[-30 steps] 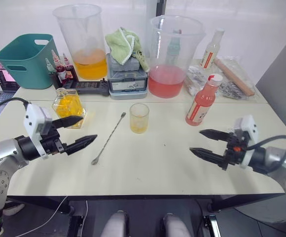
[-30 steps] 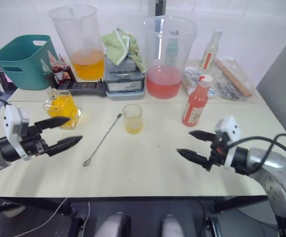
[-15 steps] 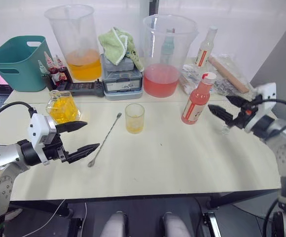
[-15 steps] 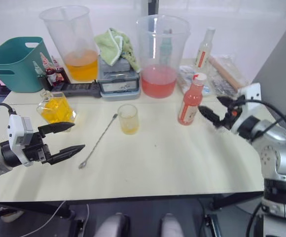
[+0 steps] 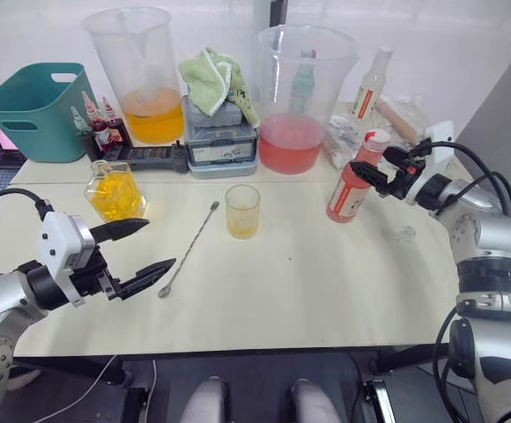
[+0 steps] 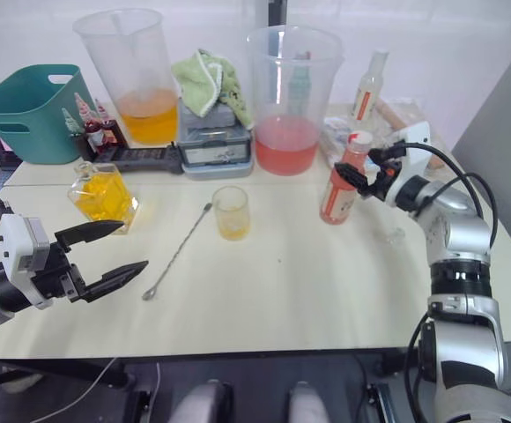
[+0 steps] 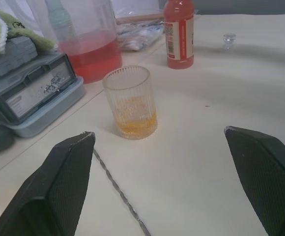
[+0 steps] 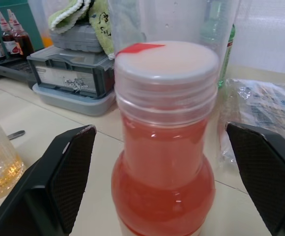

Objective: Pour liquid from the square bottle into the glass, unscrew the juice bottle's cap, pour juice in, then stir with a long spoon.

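Observation:
The juice bottle [image 5: 351, 189] stands upright right of the table's centre, its white cap [image 8: 166, 61] screwed on. My right gripper [image 5: 370, 160] is open at cap height, a finger [image 8: 69, 172] on each side of the neck and clear of it. The glass [image 5: 242, 211] stands mid-table with a little yellow liquid at its bottom. The long spoon [image 5: 192, 248] lies flat on the table, left of the glass. The square bottle [image 5: 116, 194] of yellow liquid stands at the left. My left gripper [image 5: 160, 243] hovers open and empty in front of the square bottle, near the spoon's bowl.
Two big beakers [image 5: 148, 75] [image 5: 306, 97] with orange and pink liquid stand at the back. Between them sits a grey box [image 5: 223, 141] with a green cloth on it. A teal basket [image 5: 37, 110] is back left. A small clear stopper [image 5: 405, 233] lies right of the juice bottle.
My right gripper has moved in from the front right of the table and now straddles the juice bottle's cap. The left gripper has hardly moved.

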Controlling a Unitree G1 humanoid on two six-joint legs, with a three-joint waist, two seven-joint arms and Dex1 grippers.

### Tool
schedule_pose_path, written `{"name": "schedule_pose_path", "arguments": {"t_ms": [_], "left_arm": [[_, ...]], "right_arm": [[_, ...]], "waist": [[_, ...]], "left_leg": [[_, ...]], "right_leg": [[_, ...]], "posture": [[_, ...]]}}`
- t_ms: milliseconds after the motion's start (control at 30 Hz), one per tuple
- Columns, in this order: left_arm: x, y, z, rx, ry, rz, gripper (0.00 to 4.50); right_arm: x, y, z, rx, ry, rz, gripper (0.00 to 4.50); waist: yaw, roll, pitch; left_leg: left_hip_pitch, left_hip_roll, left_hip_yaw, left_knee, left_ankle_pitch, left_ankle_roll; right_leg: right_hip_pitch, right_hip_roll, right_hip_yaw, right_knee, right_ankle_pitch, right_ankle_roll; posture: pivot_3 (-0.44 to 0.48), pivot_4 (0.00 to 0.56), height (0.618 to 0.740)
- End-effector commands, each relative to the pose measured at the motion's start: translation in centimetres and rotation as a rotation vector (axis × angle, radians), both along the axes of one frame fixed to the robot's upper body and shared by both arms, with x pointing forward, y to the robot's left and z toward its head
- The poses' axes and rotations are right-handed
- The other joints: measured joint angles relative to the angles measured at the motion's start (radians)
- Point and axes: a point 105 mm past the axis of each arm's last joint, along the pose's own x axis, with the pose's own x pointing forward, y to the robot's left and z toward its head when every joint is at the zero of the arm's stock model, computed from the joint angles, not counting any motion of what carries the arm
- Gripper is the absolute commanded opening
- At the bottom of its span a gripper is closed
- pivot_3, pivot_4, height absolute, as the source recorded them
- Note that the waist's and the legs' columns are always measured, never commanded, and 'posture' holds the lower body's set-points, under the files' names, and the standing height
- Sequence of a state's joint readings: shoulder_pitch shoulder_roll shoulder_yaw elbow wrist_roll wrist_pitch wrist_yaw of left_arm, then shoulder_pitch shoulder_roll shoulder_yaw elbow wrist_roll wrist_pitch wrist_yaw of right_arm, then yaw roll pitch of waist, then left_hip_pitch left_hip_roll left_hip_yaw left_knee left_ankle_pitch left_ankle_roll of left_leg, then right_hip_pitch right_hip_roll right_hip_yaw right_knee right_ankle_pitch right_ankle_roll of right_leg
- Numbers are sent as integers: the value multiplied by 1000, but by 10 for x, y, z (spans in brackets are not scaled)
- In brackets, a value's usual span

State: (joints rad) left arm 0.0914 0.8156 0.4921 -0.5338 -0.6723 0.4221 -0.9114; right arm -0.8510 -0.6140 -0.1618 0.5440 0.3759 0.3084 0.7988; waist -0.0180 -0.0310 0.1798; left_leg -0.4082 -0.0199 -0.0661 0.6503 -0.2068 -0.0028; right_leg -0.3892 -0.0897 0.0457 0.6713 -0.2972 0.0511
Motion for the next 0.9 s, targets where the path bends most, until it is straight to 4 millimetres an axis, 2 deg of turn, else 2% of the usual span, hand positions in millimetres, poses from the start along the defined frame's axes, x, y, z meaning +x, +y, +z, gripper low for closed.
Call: {"name": "schedule_pose_path", "arguments": {"t_ms": [33,233,267,400,500,533,800,900], "left_arm": [[-3,0,11,-1,-51,12,4452],[-1,0,8,4,-53,16,4452],[-1,-1,8,3,-53,15,4500],[1,-1,9,3,-56,13,4500],[4,-2,9,3,-59,9,4500],[5,-3,9,3,-59,3,4500],[10,-6,7,7,-53,-34,4500],[12,-6,6,8,-49,-51,4500]], "right_arm": [[2,3,18,-7,-73,17,4500],[6,5,19,-6,-80,21,4500],[6,4,18,-10,-81,17,3955],[8,3,18,-14,-89,5,2581],[5,3,20,-9,-97,13,1617],[4,3,21,-5,-102,18,1444],[-10,10,37,23,-140,72,1424],[-25,20,44,35,-155,153,1424]], "waist": [[0,0,0],[-3,0,0],[-3,0,0],[-3,0,0],[-3,0,0],[-2,0,0],[-3,2,1],[-3,2,1]], "left_leg": [[0,0,0,0,0,0],[2,0,2,-2,0,0],[2,0,2,-2,0,0],[2,0,2,-3,0,0],[2,1,3,-3,0,0],[2,1,3,-3,0,0],[1,1,4,-6,0,0],[-1,1,4,-7,0,0]], "right_leg": [[0,0,0,0,0,0],[0,0,0,0,0,0],[0,0,0,0,0,0],[0,0,0,-1,0,0],[0,0,0,-1,0,0],[0,0,0,-1,0,0],[-2,0,1,-2,0,0],[-6,-1,1,-1,0,-1]], "posture": [[0,150,740],[0,150,740],[0,150,740],[0,150,740],[0,150,740],[0,150,740],[0,150,740],[0,150,740]]}}
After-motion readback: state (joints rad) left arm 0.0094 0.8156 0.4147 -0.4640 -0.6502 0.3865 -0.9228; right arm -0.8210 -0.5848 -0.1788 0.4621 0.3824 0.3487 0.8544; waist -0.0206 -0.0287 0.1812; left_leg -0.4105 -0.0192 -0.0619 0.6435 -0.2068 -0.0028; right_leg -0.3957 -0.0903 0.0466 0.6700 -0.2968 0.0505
